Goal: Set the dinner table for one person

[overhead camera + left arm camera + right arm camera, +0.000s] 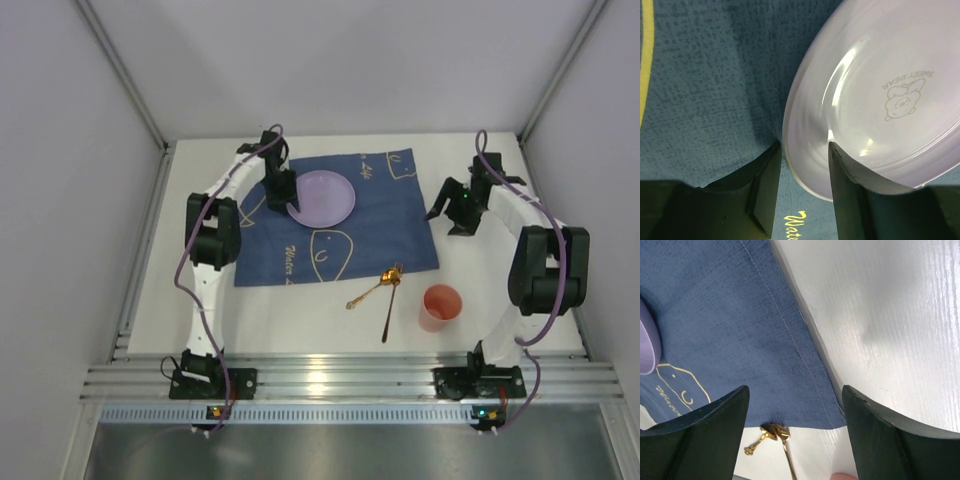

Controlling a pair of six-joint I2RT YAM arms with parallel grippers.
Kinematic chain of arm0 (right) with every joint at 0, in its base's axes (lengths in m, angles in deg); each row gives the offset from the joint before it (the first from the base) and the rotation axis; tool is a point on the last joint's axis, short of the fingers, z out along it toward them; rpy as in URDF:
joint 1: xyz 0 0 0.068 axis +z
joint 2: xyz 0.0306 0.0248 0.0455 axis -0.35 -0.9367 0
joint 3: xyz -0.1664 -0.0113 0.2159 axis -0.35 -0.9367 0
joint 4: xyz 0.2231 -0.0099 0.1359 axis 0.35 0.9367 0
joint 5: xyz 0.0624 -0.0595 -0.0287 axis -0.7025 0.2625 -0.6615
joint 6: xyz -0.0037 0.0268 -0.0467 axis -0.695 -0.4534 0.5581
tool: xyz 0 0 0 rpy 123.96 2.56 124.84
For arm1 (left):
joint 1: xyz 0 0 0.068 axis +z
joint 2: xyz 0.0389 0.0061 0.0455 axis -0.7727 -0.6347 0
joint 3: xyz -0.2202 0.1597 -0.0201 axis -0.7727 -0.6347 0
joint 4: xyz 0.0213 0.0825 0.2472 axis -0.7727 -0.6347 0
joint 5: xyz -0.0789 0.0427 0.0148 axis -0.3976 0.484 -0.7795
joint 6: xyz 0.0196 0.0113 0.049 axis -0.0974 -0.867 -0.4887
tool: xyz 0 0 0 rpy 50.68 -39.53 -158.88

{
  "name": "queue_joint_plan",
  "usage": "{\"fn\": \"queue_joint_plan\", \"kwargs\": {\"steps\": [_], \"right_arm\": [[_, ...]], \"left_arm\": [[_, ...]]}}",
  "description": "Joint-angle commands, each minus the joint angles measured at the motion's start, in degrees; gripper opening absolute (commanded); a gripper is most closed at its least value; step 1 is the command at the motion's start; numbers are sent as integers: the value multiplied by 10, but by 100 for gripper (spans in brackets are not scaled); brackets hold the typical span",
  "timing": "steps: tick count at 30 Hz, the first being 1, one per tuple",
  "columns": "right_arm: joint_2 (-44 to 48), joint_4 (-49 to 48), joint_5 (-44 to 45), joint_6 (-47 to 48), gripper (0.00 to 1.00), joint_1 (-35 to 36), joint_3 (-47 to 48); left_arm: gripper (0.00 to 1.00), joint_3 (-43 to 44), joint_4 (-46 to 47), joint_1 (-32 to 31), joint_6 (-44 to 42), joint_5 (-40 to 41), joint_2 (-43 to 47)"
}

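The white dinner table (300, 312) carries a dark blue placemat (370, 225) with pale line drawings. A lilac plate (328, 197) lies on the mat's far middle; it fills the upper right of the left wrist view (875, 90). My left gripper (283, 192) straddles the plate's left rim (804, 145), one finger outside and one inside, shut on it. My right gripper (455, 212) hangs open and empty over the mat's right edge (794, 389). Two gold spoons (383, 287) lie crossed at the mat's near edge. A pink cup (441, 304) stands right of them.
The ribbed aluminium rail (350, 382) runs along the near edge, with both arm bases on it. Grey walls close in the left, far and right sides. In the right wrist view the spoons (775, 432) lie just off the placemat (730, 320).
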Motion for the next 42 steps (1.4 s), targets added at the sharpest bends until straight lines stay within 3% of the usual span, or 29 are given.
{"fn": "queue_joint_plan", "kwargs": {"steps": [1,16,19,20,22,23,27,32,42], "right_arm": [[39,5,11,3,75,-3,-5],[132,87,43,37,81,-2,-5],[178,124,52,41,83,-2,-12],[201,145,54,41,85,-2,-14],[236,166,59,42,86,-2,-20],[246,185,60,42,87,-2,-23],[284,245,68,42,88,-2,-35],[335,297,60,32,89,-2,-77],[433,360,43,32,81,-1,-147]], "left_arm": [[48,21,-12,9,-11,13,-47],[52,32,30,18,-10,-37,-56],[65,12,56,18,-10,-43,-24],[78,3,68,18,-7,-46,2],[86,-31,109,17,12,-59,29],[98,-43,123,17,17,-60,55],[98,-96,167,17,39,-56,103],[98,-100,160,17,33,-40,124],[97,-121,163,17,40,-49,135]]}}
